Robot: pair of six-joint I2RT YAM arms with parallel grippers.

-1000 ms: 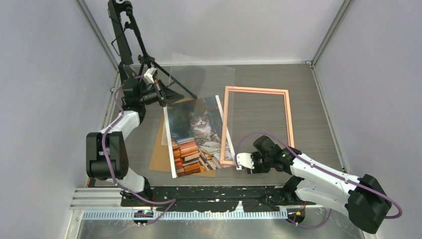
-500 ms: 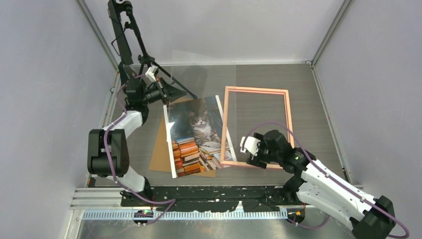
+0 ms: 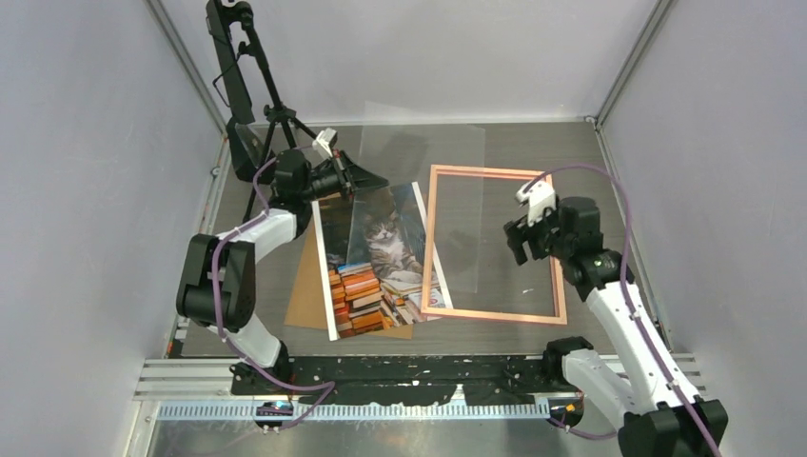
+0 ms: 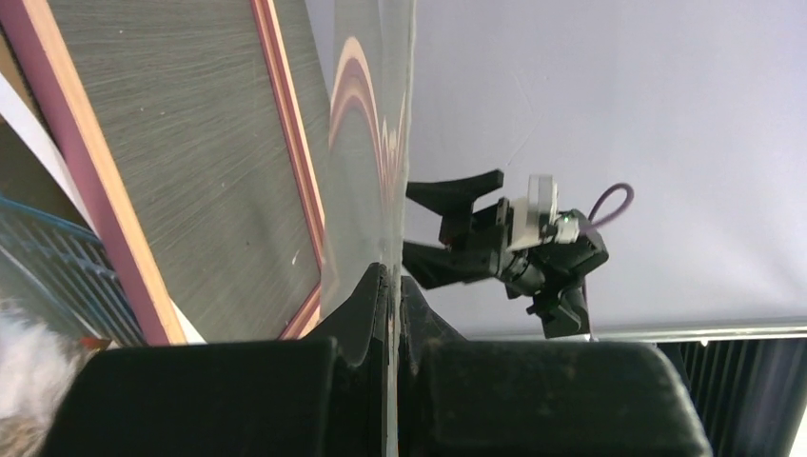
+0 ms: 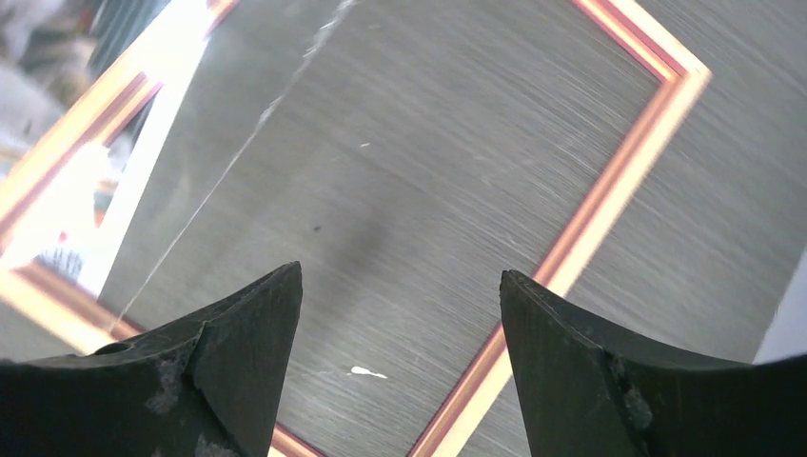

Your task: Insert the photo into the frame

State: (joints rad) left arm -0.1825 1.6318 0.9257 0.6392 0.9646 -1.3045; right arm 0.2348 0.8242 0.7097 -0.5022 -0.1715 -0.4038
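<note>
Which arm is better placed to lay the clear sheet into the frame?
Left: the left gripper is shut on the clear sheet, which hangs partly over the frame. The right gripper is open and empty.

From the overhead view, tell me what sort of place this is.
Probably a robotics lab test cell: plain grey walls box in a table, a left arm and a right arm are bolted to a metal rail at its near edge, and a black tripod stands in the back corner.
</note>
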